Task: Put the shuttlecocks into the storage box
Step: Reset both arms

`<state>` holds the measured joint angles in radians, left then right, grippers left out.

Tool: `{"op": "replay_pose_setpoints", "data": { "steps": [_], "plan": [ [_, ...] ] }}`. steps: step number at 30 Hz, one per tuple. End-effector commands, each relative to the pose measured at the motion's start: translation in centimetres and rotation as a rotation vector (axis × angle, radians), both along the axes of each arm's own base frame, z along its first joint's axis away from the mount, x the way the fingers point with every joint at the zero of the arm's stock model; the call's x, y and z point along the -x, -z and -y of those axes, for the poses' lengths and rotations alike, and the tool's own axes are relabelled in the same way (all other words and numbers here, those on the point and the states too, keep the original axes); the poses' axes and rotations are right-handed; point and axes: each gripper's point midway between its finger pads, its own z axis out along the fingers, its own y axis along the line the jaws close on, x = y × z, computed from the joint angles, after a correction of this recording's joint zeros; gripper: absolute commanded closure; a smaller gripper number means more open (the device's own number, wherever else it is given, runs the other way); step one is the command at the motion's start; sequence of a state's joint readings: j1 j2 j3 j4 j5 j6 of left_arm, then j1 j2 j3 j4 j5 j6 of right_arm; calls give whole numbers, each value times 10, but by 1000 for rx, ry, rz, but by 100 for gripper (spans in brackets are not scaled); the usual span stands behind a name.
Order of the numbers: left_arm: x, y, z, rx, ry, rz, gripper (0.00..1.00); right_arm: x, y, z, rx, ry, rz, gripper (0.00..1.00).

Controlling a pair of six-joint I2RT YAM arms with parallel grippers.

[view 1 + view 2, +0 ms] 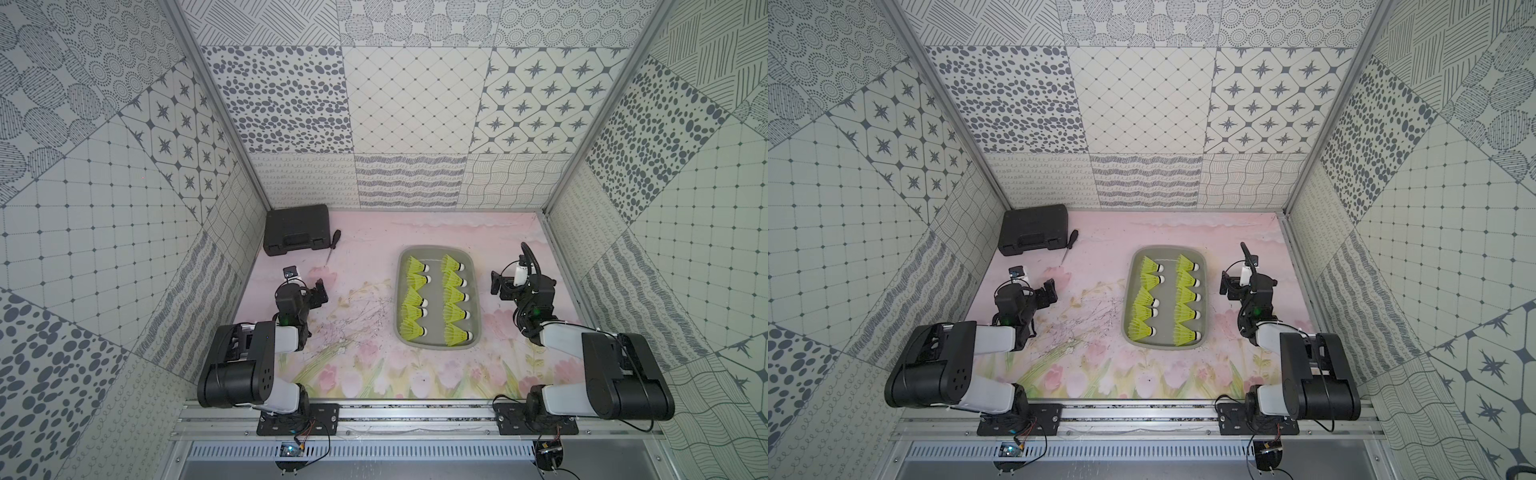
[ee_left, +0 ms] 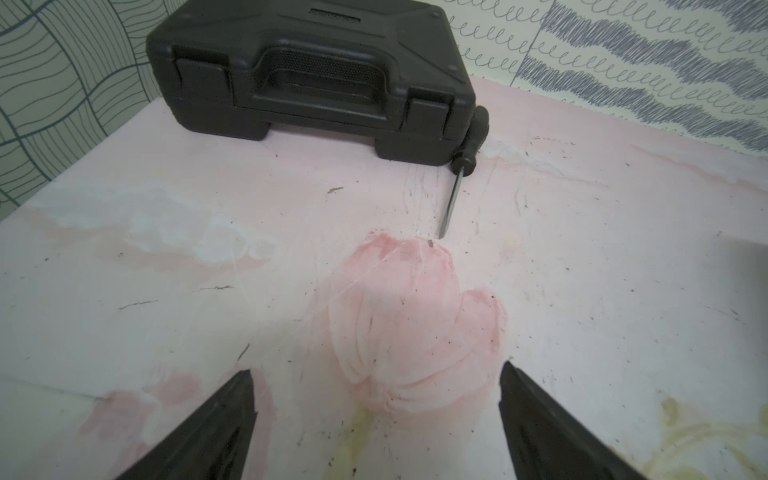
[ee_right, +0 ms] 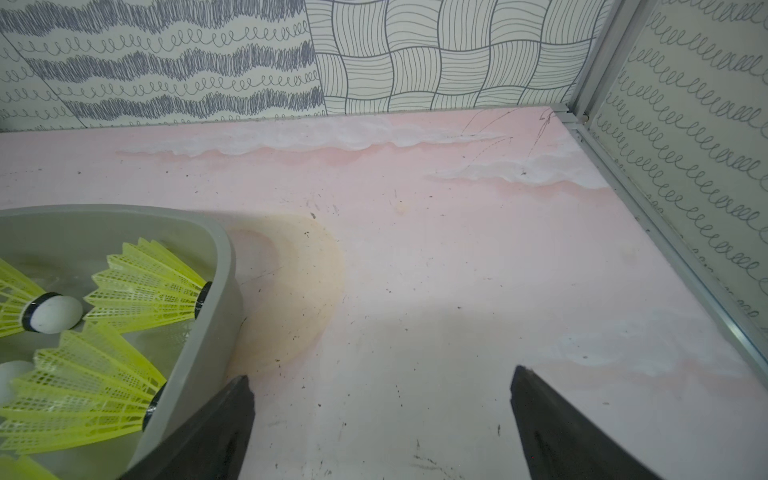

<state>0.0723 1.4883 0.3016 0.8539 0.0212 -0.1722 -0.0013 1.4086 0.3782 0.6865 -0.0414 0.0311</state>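
Note:
The grey storage box (image 1: 400, 291) (image 1: 1128, 299) lies right of centre on the pink mat. Several neon-yellow shuttlecocks (image 1: 415, 266) (image 1: 1148, 266) lie inside it in two columns, white tips pointing right. My left gripper (image 1: 320, 291) (image 1: 1050, 291) hovers well to the left of the box, open, and the left wrist view shows only bare mat between its fingers (image 2: 376, 374). My right gripper (image 1: 495, 284) (image 1: 1225, 284) sits just right of the box, open and empty (image 3: 380, 378). The right wrist view shows the box's wall (image 3: 224, 266) and shuttlecocks (image 3: 145, 286) beside one finger.
A black hard case (image 1: 296, 230) (image 1: 1034, 229) (image 2: 311, 75) stands in the far left corner. A black-handled screwdriver (image 1: 333, 245) (image 2: 465, 158) lies against its right end. Patterned walls close in the mat on three sides, and a metal rail (image 3: 665, 232) runs along the right edge.

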Motion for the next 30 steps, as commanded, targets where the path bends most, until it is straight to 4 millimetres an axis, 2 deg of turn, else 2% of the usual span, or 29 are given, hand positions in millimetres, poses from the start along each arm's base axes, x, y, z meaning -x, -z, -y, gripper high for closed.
{"op": "replay_pose_setpoints", "data": {
  "steps": [1,5,11,30],
  "plan": [
    [-12,-27,17,-11,117,138,4,-4,-13,-6,-13,-38,113,0],
    [-15,-21,21,-15,139,160,3,-8,1,-6,-17,-36,96,0],
    [-17,-16,19,-15,124,104,0,-19,6,0,-11,7,37,0],
    [-22,-15,34,-32,210,92,0,-18,6,-2,-9,-2,44,0]
  ]
}}
